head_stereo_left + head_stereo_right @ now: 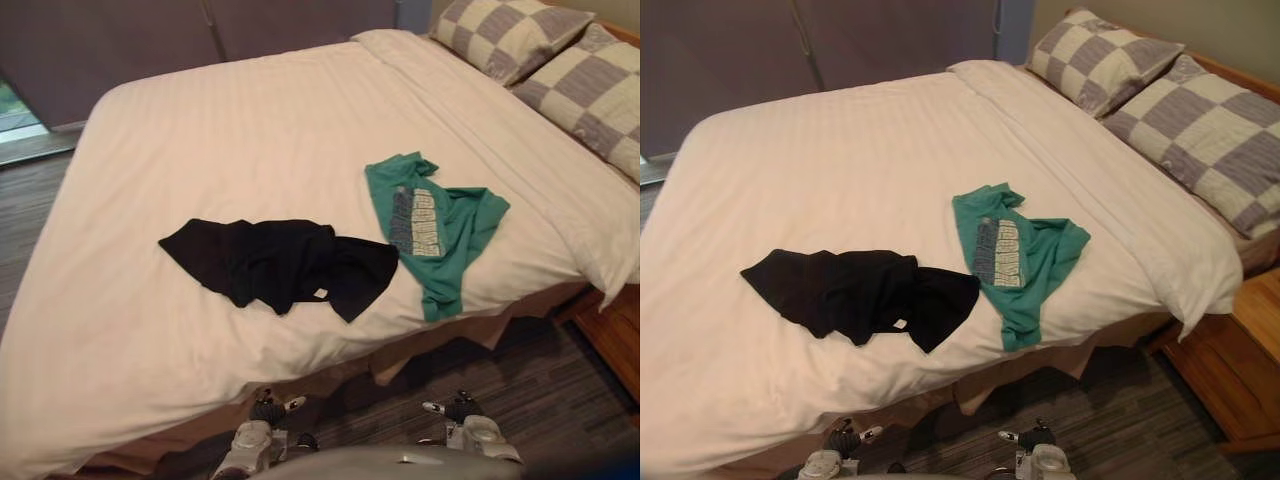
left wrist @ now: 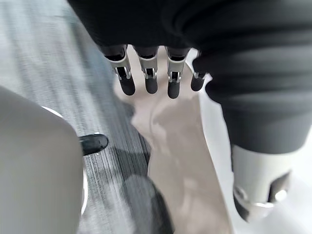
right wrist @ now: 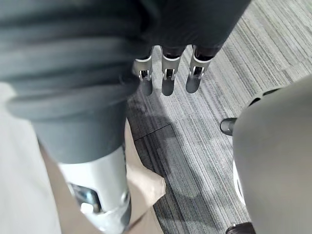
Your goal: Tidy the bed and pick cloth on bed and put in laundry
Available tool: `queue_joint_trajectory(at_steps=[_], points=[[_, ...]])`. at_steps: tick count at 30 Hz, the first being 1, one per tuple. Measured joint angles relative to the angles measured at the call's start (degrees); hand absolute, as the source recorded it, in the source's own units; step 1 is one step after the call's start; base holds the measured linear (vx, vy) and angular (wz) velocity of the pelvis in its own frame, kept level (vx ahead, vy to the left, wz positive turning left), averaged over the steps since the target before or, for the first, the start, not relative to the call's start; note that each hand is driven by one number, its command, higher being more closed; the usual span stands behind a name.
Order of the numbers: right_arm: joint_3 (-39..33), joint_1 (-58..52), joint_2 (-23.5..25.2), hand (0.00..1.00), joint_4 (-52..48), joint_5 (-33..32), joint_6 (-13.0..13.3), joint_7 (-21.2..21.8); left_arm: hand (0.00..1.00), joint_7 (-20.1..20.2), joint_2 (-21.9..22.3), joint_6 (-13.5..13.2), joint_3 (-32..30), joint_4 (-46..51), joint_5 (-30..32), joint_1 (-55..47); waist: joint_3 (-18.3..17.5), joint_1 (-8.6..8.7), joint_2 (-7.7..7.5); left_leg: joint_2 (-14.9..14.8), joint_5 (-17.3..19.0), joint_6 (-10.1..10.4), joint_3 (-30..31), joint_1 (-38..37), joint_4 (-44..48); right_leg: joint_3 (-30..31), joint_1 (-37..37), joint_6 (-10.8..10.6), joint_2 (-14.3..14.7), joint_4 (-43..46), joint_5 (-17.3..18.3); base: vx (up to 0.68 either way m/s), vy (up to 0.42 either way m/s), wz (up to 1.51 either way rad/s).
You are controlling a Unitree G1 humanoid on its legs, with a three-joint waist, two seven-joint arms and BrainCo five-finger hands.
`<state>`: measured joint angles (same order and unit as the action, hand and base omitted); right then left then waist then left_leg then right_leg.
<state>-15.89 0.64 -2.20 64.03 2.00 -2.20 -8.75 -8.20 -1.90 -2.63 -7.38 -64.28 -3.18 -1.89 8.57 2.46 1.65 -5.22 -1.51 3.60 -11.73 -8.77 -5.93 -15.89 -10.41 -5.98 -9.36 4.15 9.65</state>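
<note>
Hanging low beside the near edge of the bed, the left hand (image 2: 147, 78) is holding its fingers straight and slightly apart, grasping nothing, with the tan bed skirt (image 2: 180, 161) showing just past them. The right hand (image 3: 167, 80) is hanging the same way over the floor (image 1: 530, 390), fingers straight, apart and empty.

Two pieces of cloth are lying on the bed (image 1: 250, 130), both toward its near edge. The black garment (image 1: 275, 262) is lying crumpled and spread sideways, a small pale tag showing at its near side. Its right end is meeting the green T-shirt (image 1: 430, 225), which is lying rumpled with a pale printed panel facing up and its lower part lying just short of the bed's edge.

A white cover with faint stripes is spreading over the bed, mostly smooth, and is hanging down over the tan skirt. Grey striped carpet is covering the floor, and dark panels (image 1: 150, 50) are standing behind the far side of the bed.

Two grey-and-cream checked pillows (image 1: 505, 35) (image 1: 590, 90) are resting at the head of the bed on the robot's right, well apart from the clothes. A wooden bedside cabinet (image 1: 1230, 370) is standing on the floor just beside that corner.
</note>
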Motion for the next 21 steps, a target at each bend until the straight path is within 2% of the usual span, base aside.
queue_joint_trajectory(at_steps=[2,3,5,8,13,16,18,19,21], points=[[-6.54,-0.77,-0.12,0.00,-0.11,-3.63,-0.89,-0.52,0.00,-1.41,1.71,1.01,-8.52,0.01,-4.72,-0.94,-0.12,-0.09,0.90,0.44,0.31,0.02,-0.98,0.24,-0.01,-0.11,0.04,-0.18,-0.65,0.76,0.27,0.11,0.022,0.02],[-8.32,-0.98,-0.11,0.00,-0.15,-4.44,-1.10,-0.53,0.00,-1.52,1.84,1.25,-10.14,-0.02,-5.33,-1.25,-0.17,-0.04,0.96,0.59,0.29,0.03,-1.95,0.35,-0.01,-0.13,0.12,-0.34,-0.87,0.95,0.53,0.10,0.040,0.10],[-13.86,-2.82,-0.32,0.00,-0.21,-7.20,-1.84,-0.56,0.00,-1.73,2.41,1.66,-17.74,0.04,-7.72,-2.44,-0.49,0.22,0.77,1.21,-0.41,-0.11,-8.12,1.00,0.02,-0.97,-0.03,-0.63,-1.85,1.44,1.30,0.12,0.041,0.29],[-18.46,-5.02,-0.09,0.00,-0.11,-10.61,-2.46,-0.58,0.00,-1.72,3.28,2.01,-26.64,0.11,-10.09,-4.55,-0.38,-0.46,0.26,1.22,-0.70,0.31,-12.14,0.74,0.04,-0.82,-0.08,-0.29,-1.88,1.57,1.72,0.14,-0.021,0.03],[-23.07,-5.20,0.00,0.00,-0.13,-13.10,-2.40,-0.55,0.00,-2.28,5.16,2.20,-33.63,1.16,-13.86,-8.09,-0.50,-0.55,0.26,0.10,-1.64,0.97,-15.24,-0.02,0.06,-0.73,-0.38,-0.27,-1.02,2.31,1.71,0.09,-0.059,0.00],[-23.12,-5.20,0.32,0.00,-0.20,-13.08,-2.35,-0.42,0.00,-4.11,5.71,1.73,-35.96,5.20,-18.64,-8.06,-0.74,-1.71,0.60,-0.90,-2.18,1.20,-16.13,-0.16,0.02,-0.86,-0.55,-0.25,-0.54,2.72,1.73,0.04,-0.041,0.06],[-22.73,-5.14,1.31,0.00,-0.66,-13.07,-2.31,-0.44,0.00,-5.62,5.67,0.31,-37.27,8.32,-20.55,-8.01,-0.74,-1.96,0.70,-1.15,-2.72,1.09,-16.17,-0.02,-0.02,-0.94,-0.65,-0.22,-0.26,2.83,1.74,0.01,-0.051,0.09],[-21.77,-5.16,1.56,0.00,-0.83,-13.09,-1.93,-1.16,0.00,-9.03,5.61,-1.91,-39.62,9.15,-20.50,-7.67,-0.80,-1.91,0.85,-1.36,-2.72,1.09,-16.15,0.02,-0.03,-1.32,-0.75,0.04,-0.07,2.83,1.91,0.00,-0.043,0.06],[-21.86,-5.46,1.88,0.00,-0.63,-13.17,-1.36,-1.87,0.00,-11.69,5.47,-2.90,-42.09,9.88,-20.95,-6.10,-1.03,-1.90,0.69,-1.58,-2.64,1.19,-16.05,1.00,-0.03,-1.86,-0.37,0.06,0.17,2.83,1.93,-0.01,-0.020,0.20]])
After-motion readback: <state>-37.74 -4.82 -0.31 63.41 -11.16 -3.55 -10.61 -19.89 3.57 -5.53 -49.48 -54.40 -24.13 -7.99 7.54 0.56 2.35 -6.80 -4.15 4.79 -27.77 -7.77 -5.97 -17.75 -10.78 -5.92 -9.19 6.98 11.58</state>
